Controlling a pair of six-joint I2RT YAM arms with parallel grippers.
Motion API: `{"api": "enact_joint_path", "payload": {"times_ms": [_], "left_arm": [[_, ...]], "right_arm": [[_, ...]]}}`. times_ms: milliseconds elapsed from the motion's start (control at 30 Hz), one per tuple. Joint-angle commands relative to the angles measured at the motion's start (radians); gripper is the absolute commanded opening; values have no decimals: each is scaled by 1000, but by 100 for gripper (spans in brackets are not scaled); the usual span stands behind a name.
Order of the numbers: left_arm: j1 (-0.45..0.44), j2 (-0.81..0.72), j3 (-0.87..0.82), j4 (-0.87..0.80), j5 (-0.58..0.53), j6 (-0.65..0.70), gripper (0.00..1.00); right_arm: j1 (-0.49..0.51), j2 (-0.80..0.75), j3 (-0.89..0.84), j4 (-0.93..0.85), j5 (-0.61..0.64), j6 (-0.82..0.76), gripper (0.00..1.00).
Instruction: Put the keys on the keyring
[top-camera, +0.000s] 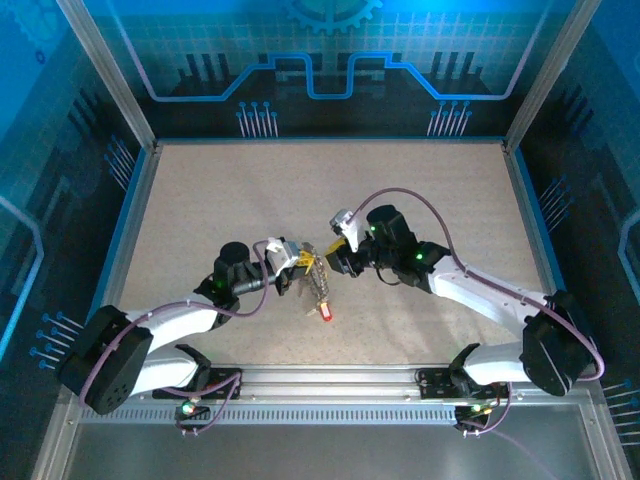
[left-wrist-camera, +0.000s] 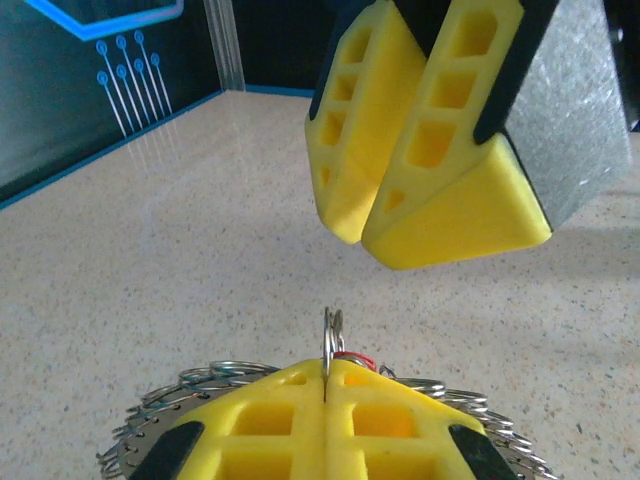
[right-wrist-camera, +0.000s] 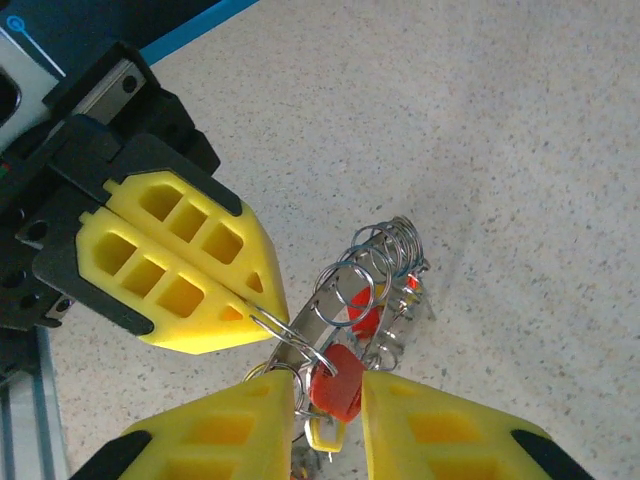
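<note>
Mid-table, left end effector (right-wrist-camera: 262, 300) pinches wire keyring (left-wrist-camera: 330, 340) — right end effector (left-wrist-camera: 372, 243) parted (red key (right-wrist-camera: 336, 387) beyond its fingertips).

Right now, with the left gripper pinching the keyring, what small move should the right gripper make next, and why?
Probably ease the right gripper forward to the red key, then close. Its jaws stand apart, short of that key, which looks already threaded on the keyring that the left gripper pinches shut.
</note>
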Motion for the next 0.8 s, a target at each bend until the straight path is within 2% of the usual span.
{"api": "enact_joint_path", "payload": {"times_ms": [0, 100, 200, 300, 500, 767], "left_arm": [[-9, 13, -8, 141, 61, 12, 0], [-8, 26, -2, 153, 95, 19, 0], [-8, 57, 2, 192, 129, 19, 0], [-7, 85, 3, 243, 168, 19, 0], [-7, 128, 16, 304, 235, 17, 0], [-7, 223, -6, 530, 270, -38, 0]], "right_arm": [[-9, -45, -49, 39, -77, -182, 25], [-4, -75, -104, 84, -147, -364, 25], [1, -95, -132, 95, -140, -497, 26], [-1, -97, -121, 88, -81, -511, 29], [-2, -78, -76, 40, -142, -590, 27], [-22, -74, -61, 18, -159, -630, 25]]}}
